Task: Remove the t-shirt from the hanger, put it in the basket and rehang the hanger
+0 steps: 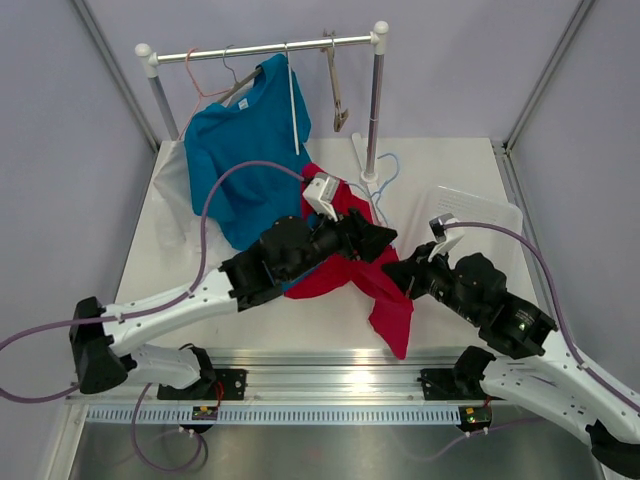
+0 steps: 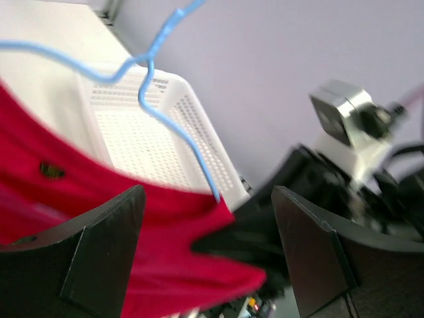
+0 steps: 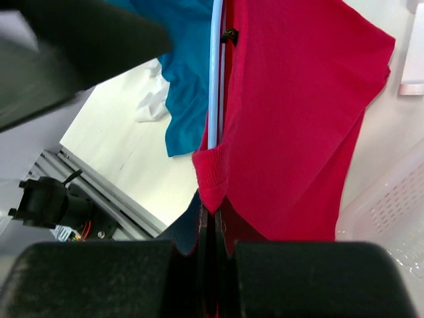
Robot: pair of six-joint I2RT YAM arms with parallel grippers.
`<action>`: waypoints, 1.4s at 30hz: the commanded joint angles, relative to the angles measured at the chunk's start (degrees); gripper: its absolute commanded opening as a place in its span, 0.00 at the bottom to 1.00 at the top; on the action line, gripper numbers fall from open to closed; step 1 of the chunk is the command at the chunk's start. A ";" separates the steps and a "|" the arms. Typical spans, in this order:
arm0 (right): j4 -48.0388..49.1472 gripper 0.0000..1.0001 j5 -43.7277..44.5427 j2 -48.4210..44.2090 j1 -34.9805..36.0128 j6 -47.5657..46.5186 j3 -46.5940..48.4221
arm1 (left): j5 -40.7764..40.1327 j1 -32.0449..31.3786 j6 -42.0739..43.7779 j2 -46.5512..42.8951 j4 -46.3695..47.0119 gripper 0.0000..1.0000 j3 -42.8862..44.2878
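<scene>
Clamps right claw (image 3: 212, 252) tight on red t-shirt (image 1: 392, 305); spreads left claw (image 2: 209, 212) wide beside blue hanger (image 2: 169, 119); shows white basket (image 1: 495, 215) at 2 o'clock on bench (image 1: 160, 240)

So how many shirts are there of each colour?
red shirt: 1
blue shirt: 1
white shirt: 1
Total: 3 shirts

Pale lilac-grey walls (image 1: 470, 70) enclose a white table (image 1: 165, 265); a metal-barred garment rail (image 1: 260, 49) stands at its far edge.
</scene>
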 commanded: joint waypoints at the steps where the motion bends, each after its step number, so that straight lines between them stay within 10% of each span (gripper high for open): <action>1: 3.16 0.00 1.13 -0.64 2.15 0.59 1.26 | -7.70 -0.43 1.92 5.95 2.64 0.82 9.15; 19: 5.18 0.00 2.53 -2.48 3.65 -0.29 1.26 | -12.80 -0.43 2.01 11.61 4.82 0.52 10.93; 22: 5.36 0.00 2.27 -2.23 3.83 -0.47 1.52 | -12.28 0.10 1.49 11.43 5.70 0.33 10.48; 28: 8.07 0.00 5.25 -3.62 4.35 -2.05 0.65 | -12.27 0.19 0.52 11.78 6.05 0.35 9.96; 32: 9.83 0.00 2.99 -3.37 4.44 -2.93 0.29 | -12.71 0.36 -0.18 10.56 7.46 0.00 8.64; 34: 10.54 0.02 0.27 -2.49 4.36 -2.23 -0.41 | -12.19 0.27 -1.14 9.33 9.55 0.00 7.41; 42: 8.52 0.79 -7.22 -6.70 4.44 0.14 -3.57 | -10.60 0.36 -6.50 -3.94 15.37 0.00 -4.98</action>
